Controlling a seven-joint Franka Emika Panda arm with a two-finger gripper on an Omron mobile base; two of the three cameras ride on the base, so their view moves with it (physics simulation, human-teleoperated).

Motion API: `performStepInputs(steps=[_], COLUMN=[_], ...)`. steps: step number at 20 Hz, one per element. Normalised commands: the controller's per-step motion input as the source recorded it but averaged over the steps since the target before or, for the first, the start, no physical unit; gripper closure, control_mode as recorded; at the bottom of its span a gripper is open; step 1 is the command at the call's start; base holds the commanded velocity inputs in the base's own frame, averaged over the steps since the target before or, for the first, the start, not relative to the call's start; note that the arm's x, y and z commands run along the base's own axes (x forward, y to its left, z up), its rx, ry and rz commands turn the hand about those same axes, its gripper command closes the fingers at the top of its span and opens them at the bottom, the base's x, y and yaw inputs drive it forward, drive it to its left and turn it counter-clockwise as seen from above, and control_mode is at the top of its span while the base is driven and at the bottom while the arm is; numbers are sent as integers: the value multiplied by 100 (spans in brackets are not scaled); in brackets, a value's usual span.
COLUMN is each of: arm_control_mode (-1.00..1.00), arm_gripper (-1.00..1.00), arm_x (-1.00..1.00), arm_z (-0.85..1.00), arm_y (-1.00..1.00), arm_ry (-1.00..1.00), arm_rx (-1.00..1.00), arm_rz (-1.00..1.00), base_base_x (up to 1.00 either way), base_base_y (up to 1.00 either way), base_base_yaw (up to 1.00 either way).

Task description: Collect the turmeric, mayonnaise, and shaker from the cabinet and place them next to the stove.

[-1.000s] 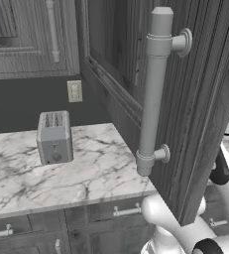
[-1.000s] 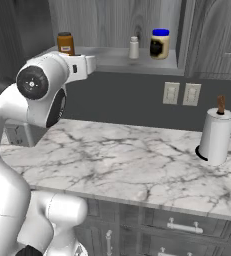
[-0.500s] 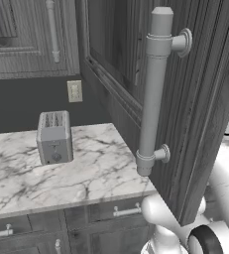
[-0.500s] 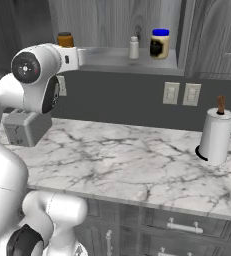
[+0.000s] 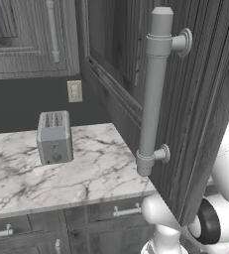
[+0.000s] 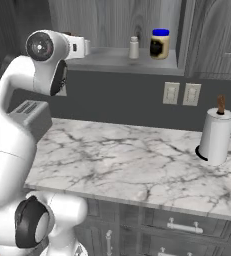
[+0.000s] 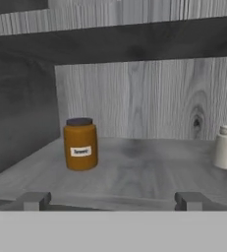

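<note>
The cabinet stands open, its door (image 5: 185, 99) with the long bar handle (image 5: 153, 89) close on the right of the left base view. On its shelf (image 7: 134, 172) the orange-brown turmeric jar (image 7: 80, 143) stands left of centre, a short way ahead of my open gripper (image 7: 112, 201), which holds nothing. The pale shaker (image 7: 226, 147) (image 6: 134, 48) stands further right. The blue-lidded mayonnaise (image 6: 160, 44) sits right of the shaker. In the right base view my arm hides the turmeric. The stove is out of view.
A marble counter (image 6: 137, 165) runs below the cabinet. A toaster (image 5: 54, 136) stands on its left part and a paper-towel roll (image 6: 215, 137) on its right. Wall outlets (image 6: 179, 93) sit above the counter. Drawers (image 5: 101, 213) lie under it.
My arm has risen, bringing the hand up to shelf level. In the right base view it now covers the turmeric jar. The jars have not moved.
</note>
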Motion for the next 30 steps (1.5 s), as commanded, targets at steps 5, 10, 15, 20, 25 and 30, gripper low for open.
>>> performStepInputs(steps=[5, 10, 15, 20, 25, 30], arm_control_mode=[-100, -100, -100, -100, -100, -100], arm_gripper=[-100, -100, -100, -100, -100, -100], arm_x=[31, 37, 38, 20, 14, 5], arm_z=[0, 0, 0, 0, 0, 0], arm_y=[1, 0, 0, 8, 7, 5], arm_ry=[0, 0, 0, -2, 0, 0], arm_rx=[0, 0, 0, 0, 0, 0], arm_rz=[10, 2, 8, 13, 8, 3], base_base_x=[0, 0, 0, 0, 0, 0], base_base_y=[0, 0, 0, 0, 0, 0], base_base_yaw=[0, 0, 0, 0, 0, 0])
